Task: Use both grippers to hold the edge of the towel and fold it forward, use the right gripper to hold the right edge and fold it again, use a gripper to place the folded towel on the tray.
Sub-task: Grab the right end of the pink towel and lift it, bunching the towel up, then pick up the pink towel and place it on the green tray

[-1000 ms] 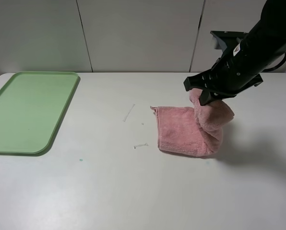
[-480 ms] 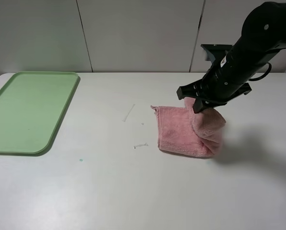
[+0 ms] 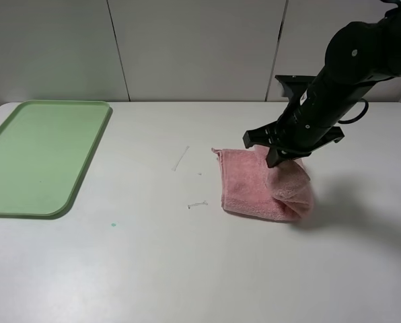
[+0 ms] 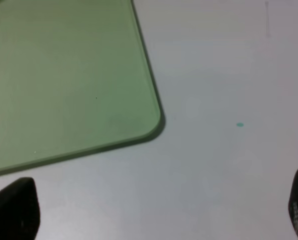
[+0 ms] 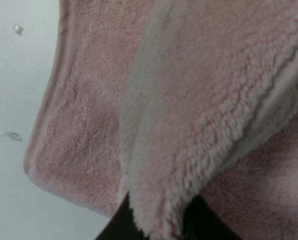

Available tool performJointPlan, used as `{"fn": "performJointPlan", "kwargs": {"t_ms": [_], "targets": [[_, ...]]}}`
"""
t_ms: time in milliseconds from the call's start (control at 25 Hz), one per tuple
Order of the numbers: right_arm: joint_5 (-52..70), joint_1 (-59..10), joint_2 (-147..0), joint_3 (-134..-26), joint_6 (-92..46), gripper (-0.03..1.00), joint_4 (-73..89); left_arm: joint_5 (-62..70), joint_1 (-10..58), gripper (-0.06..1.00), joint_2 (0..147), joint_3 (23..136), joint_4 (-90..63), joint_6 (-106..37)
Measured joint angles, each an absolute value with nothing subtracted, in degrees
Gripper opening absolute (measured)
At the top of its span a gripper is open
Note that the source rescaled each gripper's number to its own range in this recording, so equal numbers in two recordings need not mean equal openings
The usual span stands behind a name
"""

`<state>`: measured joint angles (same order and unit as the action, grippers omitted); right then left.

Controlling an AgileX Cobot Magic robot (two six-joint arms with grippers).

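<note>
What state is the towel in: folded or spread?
Partly folded: the towel has its right side curled over, pinched in the right gripper.

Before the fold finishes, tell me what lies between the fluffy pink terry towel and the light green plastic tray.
Nothing visible blocks the way. Between the towel and the tray, the white table shows only a thin pale streak, a small scrap and a tiny green speck.

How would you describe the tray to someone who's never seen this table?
Start at the white table and look to its left end. There lies the tray, a flat rectangle with rounded corners and a low rim. Its light green sets it apart from the pink towel further right.
</note>
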<state>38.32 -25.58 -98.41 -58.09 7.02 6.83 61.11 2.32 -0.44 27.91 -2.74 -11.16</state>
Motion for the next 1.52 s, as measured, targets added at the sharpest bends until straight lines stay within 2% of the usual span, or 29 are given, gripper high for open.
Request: {"fn": "performJointPlan", "kwargs": {"t_ms": [320,400,600,720,760,840,880,1040,1520], "targets": [[36.04,-27.74,-98.41,-58.03,7.02,0.09,7.52,61.11,2.32,1.0,-0.44,27.91,-2.74,-11.16],[35.81,-27.74,-98.41,-58.03,7.02,0.16,7.79,61.11,2.32,1.0,-0.44,27.91,-2.74,-11.16],[35.38,-27.74,-98.41,-58.03,7.02,0.41,8.11,61.11,2.32,1.0,-0.44,27.91,-2.74,-11.16],[35.38,-27.74,-98.41,-58.03,7.02,0.66,8.16,61.11,2.32,1.0,-0.44,27.91,-2.74,-11.16],[35.32,-27.74,-98.41,-58.03,7.02,0.8,8.16,61.11,2.32,1.0,-0.44,27.91,-2.74,-11.16],[35.2,-27.74,-98.41,-58.03,7.02,0.92,8.22,61.11,2.32,1.0,-0.44,27.91,-2.74,-11.16],[35.06,-27.74,-98.41,-58.03,7.02,0.95,8.36,61.11,2.32,1.0,-0.44,27.91,-2.74,-11.16],[34.94,-27.74,-98.41,-58.03,7.02,1.0,9.38,61.11,2.32,1.0,-0.44,27.91,-2.74,-11.16],[34.9,-27.74,-98.41,-58.03,7.02,1.0,9.65,61.11,2.32,1.0,-0.44,27.91,-2.74,-11.16]]}}
